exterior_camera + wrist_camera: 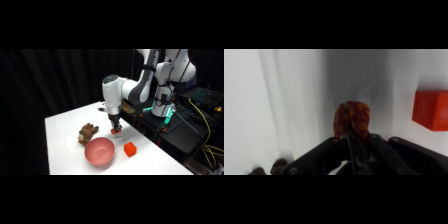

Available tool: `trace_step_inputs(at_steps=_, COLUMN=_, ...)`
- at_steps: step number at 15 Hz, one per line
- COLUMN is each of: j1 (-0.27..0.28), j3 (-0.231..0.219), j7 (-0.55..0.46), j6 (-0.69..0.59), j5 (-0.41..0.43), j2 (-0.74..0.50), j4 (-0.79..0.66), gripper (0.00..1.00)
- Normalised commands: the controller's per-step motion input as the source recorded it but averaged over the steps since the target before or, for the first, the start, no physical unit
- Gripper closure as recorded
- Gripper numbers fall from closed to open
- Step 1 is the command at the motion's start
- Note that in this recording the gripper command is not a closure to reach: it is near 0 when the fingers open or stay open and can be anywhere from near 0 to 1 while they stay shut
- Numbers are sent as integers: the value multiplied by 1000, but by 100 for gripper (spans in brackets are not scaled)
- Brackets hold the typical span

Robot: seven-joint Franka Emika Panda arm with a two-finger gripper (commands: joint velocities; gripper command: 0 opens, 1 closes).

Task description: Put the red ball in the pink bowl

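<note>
My gripper [115,129] hangs over the middle of the white table, just beyond the pink bowl [99,151], and is shut on the red ball [116,132]. In the wrist view the ball [352,117] sits at the tips of the dark fingers, the gripper [353,133] closed around its lower part, with a grey shadow on the table behind it. The bowl stands upright and empty near the table's front edge; the wrist view does not show it.
A red-orange block [130,149] lies right of the bowl, and shows in the wrist view [431,109] at the right edge. A brown plush toy [88,133] lies behind the bowl's left side. Dark equipment and cables stand off the table's right edge.
</note>
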Motion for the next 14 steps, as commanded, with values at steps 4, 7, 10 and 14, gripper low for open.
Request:
trace_step_inputs(at_steps=4, j1=-4, j3=83, j7=174, j6=-439, j5=-190, j2=-331, j4=98, gripper=4)
trace_step_inputs(at_steps=7, j1=-49, j3=147, j7=36, j6=-192, j5=0, j2=-113, j4=226, gripper=4)
trace_step_inputs(at_steps=10, j1=-52, j3=116, j7=6, j6=-169, j5=19, j2=40, j4=320, gripper=3)
trace_step_inputs(at_steps=14, j1=-47, j3=84, j7=-19, j6=-116, j5=11, j2=185, j4=383, gripper=3)
